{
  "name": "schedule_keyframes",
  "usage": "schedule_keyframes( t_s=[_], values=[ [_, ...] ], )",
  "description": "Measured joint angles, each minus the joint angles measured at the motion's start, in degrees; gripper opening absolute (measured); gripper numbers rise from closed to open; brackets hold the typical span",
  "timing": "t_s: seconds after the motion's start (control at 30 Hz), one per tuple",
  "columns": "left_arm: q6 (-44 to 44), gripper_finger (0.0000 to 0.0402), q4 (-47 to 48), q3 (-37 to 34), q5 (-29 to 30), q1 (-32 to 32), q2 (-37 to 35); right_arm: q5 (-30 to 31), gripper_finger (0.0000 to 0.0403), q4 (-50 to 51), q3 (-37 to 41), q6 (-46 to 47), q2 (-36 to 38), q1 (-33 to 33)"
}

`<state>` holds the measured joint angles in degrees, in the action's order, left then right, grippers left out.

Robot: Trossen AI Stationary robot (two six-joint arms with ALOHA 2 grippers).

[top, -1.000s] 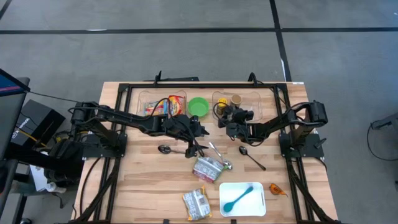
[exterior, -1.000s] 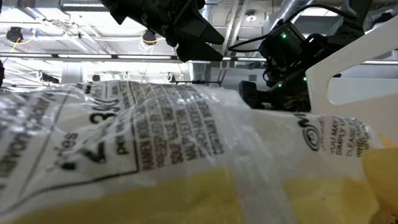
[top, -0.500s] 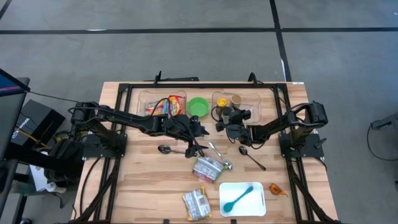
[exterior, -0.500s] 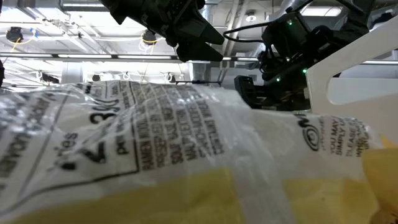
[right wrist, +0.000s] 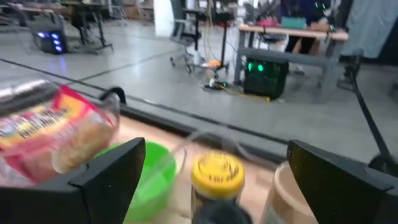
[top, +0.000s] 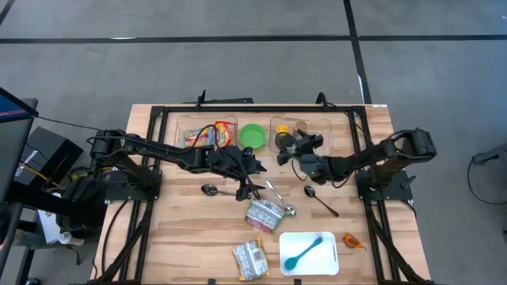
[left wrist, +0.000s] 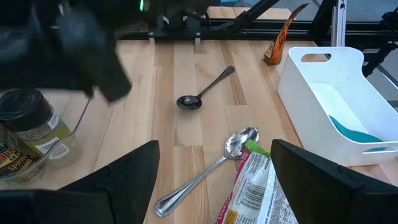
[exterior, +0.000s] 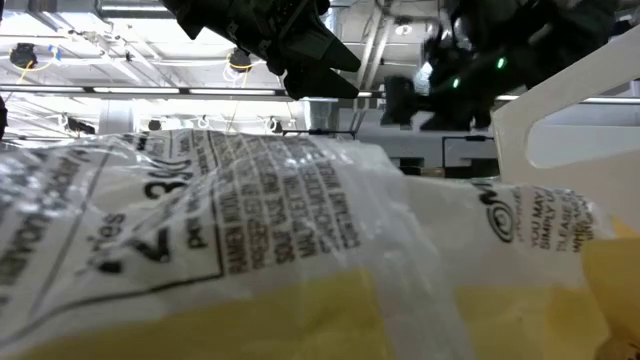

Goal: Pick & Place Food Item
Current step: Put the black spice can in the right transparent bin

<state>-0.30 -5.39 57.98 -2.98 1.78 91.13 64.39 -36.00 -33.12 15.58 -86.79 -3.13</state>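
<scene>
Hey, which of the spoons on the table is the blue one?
The blue spoon is the one lying inside the white tray at the table's near edge. The three metal spoons lie on the bare wood instead.

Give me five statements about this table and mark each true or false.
1. A blue spoon lies in the white tray. True.
2. The green bowl sits at the table's near edge beside the tray. False: it is at the far side, between the two clear bins.
3. The left gripper is shut on a metal spoon. False: its fingers are open and hold nothing.
4. The right gripper is open, near the yellow-lidded jar. True.
5. A snack bag lies left of the tray in the high view. True.
</scene>
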Motion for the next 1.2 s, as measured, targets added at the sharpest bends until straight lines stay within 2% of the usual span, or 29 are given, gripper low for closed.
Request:
schedule_keyframes(
  t_s=[0.3, 0.43, 0.6, 0.7, 1.0, 1.2],
  values=[
    [0.0, 0.0301, 0.0, 0.0, 0.0, 0.0, 0.0, 0.2, 0.0386, 1.5, 0.0, -13.3, 13.8, -6.0],
    [0.0, 0.0301, 0.0, 0.0, 0.0, 0.0, 0.0, 0.2, 0.0386, 4.9, 0.0, -14.1, 19.1, -9.2],
    [0.0, 0.0301, 0.0, 0.0, 0.0, 0.0, 0.0, 0.0, 0.0386, 14.2, 0.0, -14.1, 23.5, -14.4],
    [0.0, 0.0301, 0.0, 0.0, 0.0, 0.0, 0.0, -0.1, 0.0386, 17.5, 0.0, -13.6, 24.4, -18.3],
    [0.0, 0.0301, 0.2, 0.0, 0.0, 0.0, 0.0, -7.0, 0.0386, 17.4, 0.0, -11.6, 21.6, -28.5],
    [-0.9, 0.0301, 6.5, 0.0, 0.1, 0.1, 0.0, -7.6, 0.0386, 17.6, 0.0, -11.1, 19.2, -31.7]
  ],
)
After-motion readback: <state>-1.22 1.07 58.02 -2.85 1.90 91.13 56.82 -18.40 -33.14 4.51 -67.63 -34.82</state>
